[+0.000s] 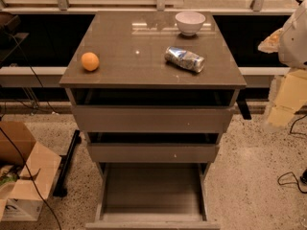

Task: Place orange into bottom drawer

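Note:
The orange (89, 61) is a small round fruit resting on the cabinet top near its left front corner. The bottom drawer (152, 188) is pulled far out toward me, and its flat bottom is bare. The two upper drawers stand slightly open above it. My gripper (287, 97) is a pale shape at the right edge of the view, below the white arm (293, 40). It is beside the cabinet, far right of the orange and above floor level. It holds nothing that I can see.
A crushed silver-blue can (184, 59) lies right of centre on the cabinet top (139, 37). A white bowl (190, 22) stands behind it. An open cardboard box (21, 176) sits on the floor at left. Cables run over the floor on both sides.

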`<state>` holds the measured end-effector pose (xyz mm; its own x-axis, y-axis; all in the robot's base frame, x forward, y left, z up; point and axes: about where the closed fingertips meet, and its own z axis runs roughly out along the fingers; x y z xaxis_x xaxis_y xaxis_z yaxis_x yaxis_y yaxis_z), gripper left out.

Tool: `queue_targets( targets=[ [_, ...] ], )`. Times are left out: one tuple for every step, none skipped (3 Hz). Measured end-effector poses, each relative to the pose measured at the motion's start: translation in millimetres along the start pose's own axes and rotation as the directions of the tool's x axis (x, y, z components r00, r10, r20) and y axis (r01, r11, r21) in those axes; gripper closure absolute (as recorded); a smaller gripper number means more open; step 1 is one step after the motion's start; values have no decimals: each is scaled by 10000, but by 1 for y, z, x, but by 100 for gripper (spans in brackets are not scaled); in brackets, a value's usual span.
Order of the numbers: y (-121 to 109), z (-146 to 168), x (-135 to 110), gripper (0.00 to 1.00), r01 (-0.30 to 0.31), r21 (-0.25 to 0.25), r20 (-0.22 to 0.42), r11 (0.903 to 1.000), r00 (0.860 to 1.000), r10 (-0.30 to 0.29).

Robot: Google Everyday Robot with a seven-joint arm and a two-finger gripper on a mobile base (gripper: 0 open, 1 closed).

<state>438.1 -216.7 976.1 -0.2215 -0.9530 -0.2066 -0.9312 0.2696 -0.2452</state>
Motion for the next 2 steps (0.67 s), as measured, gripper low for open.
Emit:
queue_targets(
  targets=[
    [0, 0, 0, 0, -1, 0, 1, 10000, 10000, 1],
    [-6, 3, -12, 0, -438, -40, 852, 9990, 9954, 440]
  ],
)
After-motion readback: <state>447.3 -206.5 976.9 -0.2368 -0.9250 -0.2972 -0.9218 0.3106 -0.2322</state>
